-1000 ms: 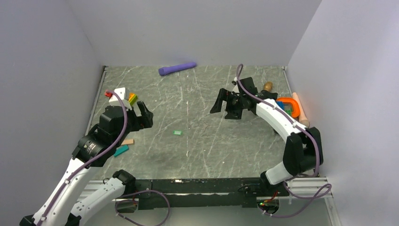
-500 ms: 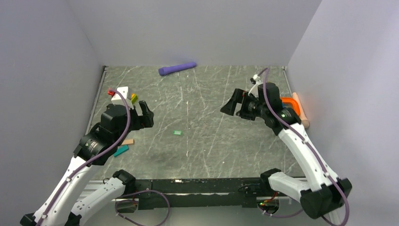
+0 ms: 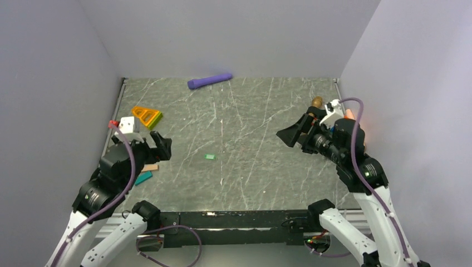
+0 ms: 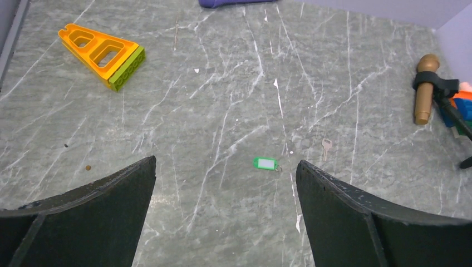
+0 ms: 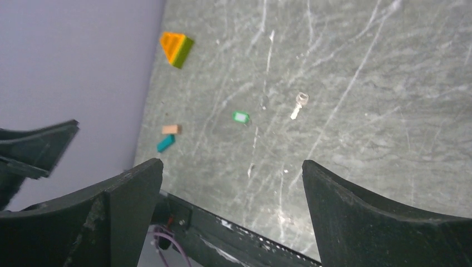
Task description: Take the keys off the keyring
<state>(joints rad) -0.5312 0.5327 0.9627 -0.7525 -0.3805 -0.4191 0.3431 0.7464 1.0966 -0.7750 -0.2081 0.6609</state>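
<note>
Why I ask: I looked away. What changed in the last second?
The left arm shifted slightly and uncovered the orange triangular block; the right arm rose and swung right. Both jaws open, nothing held. The small green key tag and purple cylinder stayed put.

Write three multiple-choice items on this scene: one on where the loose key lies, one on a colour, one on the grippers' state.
1. Relative to the green tag, the silver key lies:
A) hooked on it
B) apart from it, on the table
C) under it

2. The long cylinder at the far edge is:
A) red
B) purple
C) yellow

3. The left gripper and right gripper are:
A) both open
B) both shut
C) one shut on the key

Answers:
1 B, bare table shows between them.
2 B, plainly purple from above.
3 A, each wrist view shows fingers wide apart, holding nothing.
</note>
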